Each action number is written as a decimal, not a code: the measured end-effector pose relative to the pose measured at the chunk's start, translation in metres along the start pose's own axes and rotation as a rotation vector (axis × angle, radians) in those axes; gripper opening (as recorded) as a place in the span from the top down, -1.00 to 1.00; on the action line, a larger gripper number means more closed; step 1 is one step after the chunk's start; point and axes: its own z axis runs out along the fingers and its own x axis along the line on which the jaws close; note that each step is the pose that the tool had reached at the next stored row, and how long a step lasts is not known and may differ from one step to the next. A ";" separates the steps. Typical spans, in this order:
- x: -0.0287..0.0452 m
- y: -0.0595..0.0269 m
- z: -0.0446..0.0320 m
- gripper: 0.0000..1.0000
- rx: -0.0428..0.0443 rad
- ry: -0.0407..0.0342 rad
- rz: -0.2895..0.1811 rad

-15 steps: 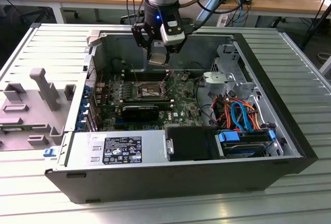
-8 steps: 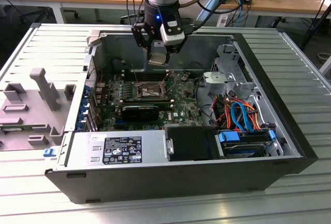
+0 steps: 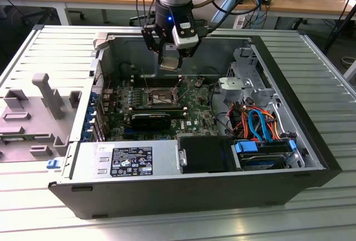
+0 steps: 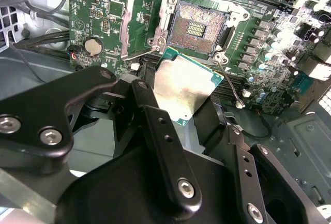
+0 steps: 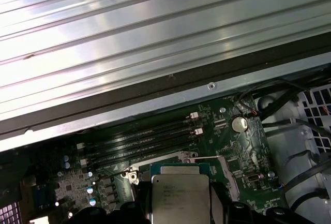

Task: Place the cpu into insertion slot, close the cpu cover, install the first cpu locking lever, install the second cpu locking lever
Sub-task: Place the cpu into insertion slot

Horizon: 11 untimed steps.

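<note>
Jaws clenched on the cpu [image 4: 181, 87], mid-frame in the second wrist view: dull silver lid, green rim, flat. Upper centre, the insertion slot [image 4: 199, 27] sits bare, pin field exposed, with the cpu cover [image 4: 163, 22] flipped up beside it and a wire locking lever [image 4: 231, 81] close to the chip.

Risk: the chip looks skewed to the slot. A crooked drop would bend pins or snag that lever.

First wrist view: cpu lower centre, black memory slots [image 5: 139, 144] above it, ribbed metal tabletop [image 5: 129, 38] across the upper frame.

Exterior view: jaws upper centre, above the green motherboard [image 3: 196, 97].
</note>
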 end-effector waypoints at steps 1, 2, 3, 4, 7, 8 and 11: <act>0.0000 0.0000 0.0000 -0.08 0.0000 0.0000 0.000; 0.0000 0.0000 0.0000 -0.08 -0.0001 0.0000 0.001; 0.0000 0.0000 0.0000 -0.08 0.0000 -0.0001 0.001; 0.0000 0.0000 0.0000 -0.08 -0.0001 -0.0002 0.002; 0.0000 0.0000 0.0000 -0.08 0.0000 -0.0003 0.003; 0.0000 0.0000 0.0000 -0.08 -0.0001 -0.0003 0.003; 0.0000 0.0000 0.0000 -0.08 -0.0001 -0.0004 0.005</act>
